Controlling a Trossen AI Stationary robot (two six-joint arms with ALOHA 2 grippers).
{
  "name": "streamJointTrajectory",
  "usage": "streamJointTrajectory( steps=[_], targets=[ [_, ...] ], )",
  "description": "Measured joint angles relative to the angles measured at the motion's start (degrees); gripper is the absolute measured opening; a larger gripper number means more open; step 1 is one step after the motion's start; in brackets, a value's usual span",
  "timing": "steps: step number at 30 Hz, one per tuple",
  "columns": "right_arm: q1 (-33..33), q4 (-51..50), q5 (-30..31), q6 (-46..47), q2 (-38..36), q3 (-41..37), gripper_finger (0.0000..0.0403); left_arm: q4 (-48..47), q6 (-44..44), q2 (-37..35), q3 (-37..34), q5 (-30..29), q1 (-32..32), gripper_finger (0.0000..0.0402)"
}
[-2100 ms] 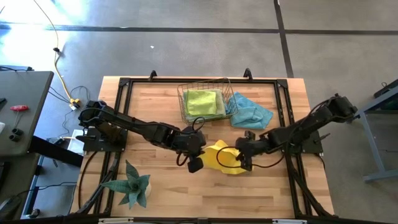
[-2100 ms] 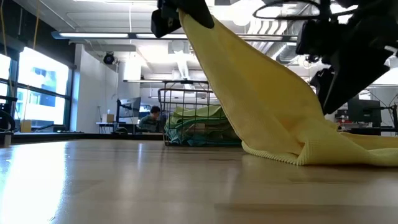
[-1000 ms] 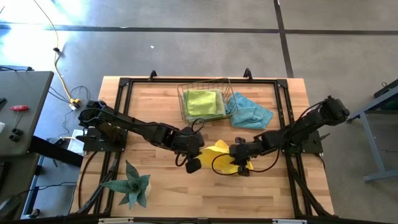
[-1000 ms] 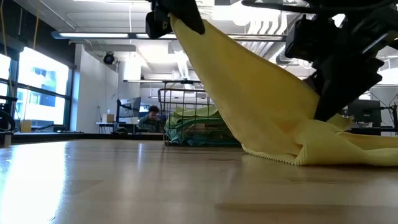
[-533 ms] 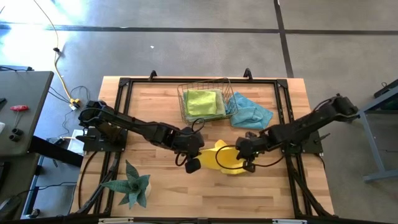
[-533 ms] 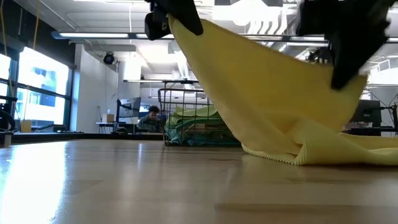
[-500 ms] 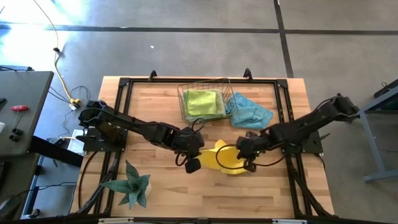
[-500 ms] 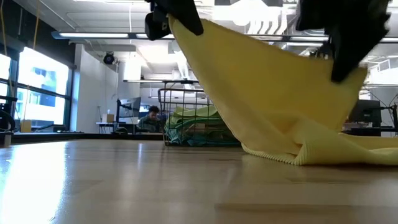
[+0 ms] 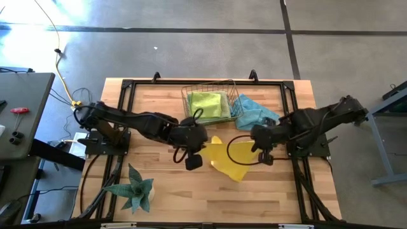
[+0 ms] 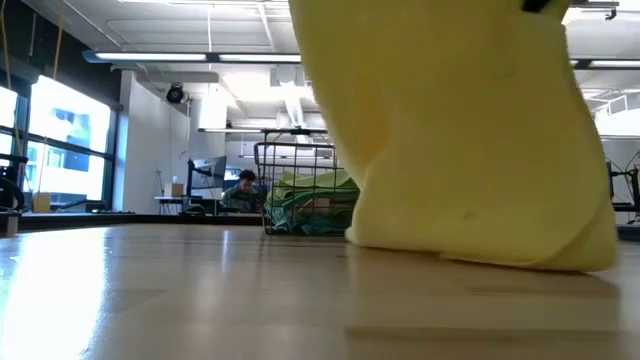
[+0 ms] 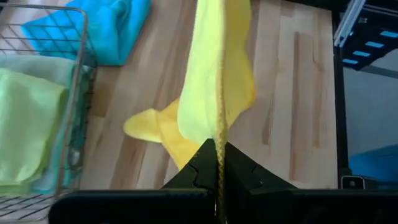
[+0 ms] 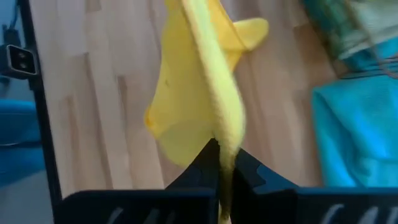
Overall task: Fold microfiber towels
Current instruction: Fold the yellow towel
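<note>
A bright yellow microfiber towel (image 9: 227, 159) hangs spread between my two grippers over the middle of the table; in the low view the yellow towel (image 10: 460, 150) fills the right half of the frame. My left gripper (image 9: 202, 147) is shut on its left upper end and my right gripper (image 9: 257, 144) on its right upper end. A lime green towel (image 9: 206, 104) lies in the copper wire basket (image 9: 210, 95) at the far side. Beside the basket, a light blue towel (image 9: 255, 113) lies crumpled on the wood. My left gripper pinches the towel's upper edge (image 11: 219, 144) between its two fingers, coming slanting down from the table's left. The cloth hangs below the fingers. My right gripper pinches the opposite upper edge (image 12: 225, 144) between its two fingers, slanting down from the right. The towel's bottom end (image 10: 480, 255) reaches the table.
A spiky green plant (image 9: 135, 189) stands at the near left. The black frame rails (image 9: 299, 184) run along the table's sides. Bare wood (image 9: 184, 197) lies near the front edge.
My right gripper has taken hold of the towel low by the table and risen with it, toward the right edge. My left gripper has risen too. The towel, slanting down onto the table before, now hangs spread between both grippers with only its bottom end down.
</note>
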Motion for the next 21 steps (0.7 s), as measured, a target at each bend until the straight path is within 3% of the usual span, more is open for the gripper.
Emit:
streamJointTrajectory(
  steps=[5,10,12,15,17,19,21],
  targets=[
    [0.03,-4.64,-1.19,-1.53,0.04,5.76,0.0000,-2.50,1.52,0.08,4.28,0.99,0.00,0.0000],
    [0.78,-4.32,-1.55,-6.99,0.04,13.39,0.0000,-0.06,4.98,0.07,8.88,9.05,-0.20,0.0000],
    [0.70,-4.45,1.20,-6.77,0.04,16.16,0.0000,-0.06,4.96,0.07,10.26,7.33,-0.28,0.0000],
    [0.66,-4.45,7.35,-5.08,0.02,19.03,0.0000,-0.09,4.04,0.07,11.70,-0.74,-0.19,0.0000],
    [0.66,-4.45,8.35,-5.16,0.02,19.86,0.0000,0.21,3.98,0.06,12.35,-4.13,-0.07,0.0000],
    [0.67,-4.47,3.70,-5.16,0.02,19.89,0.0000,1.14,3.98,0.00,12.44,-1.67,-0.02,0.0000],
    [0.76,-4.60,-4.58,-6.85,0.27,19.80,0.0000,1.38,4.34,0.05,12.42,5.84,-0.17,0.0000]
  ],
)
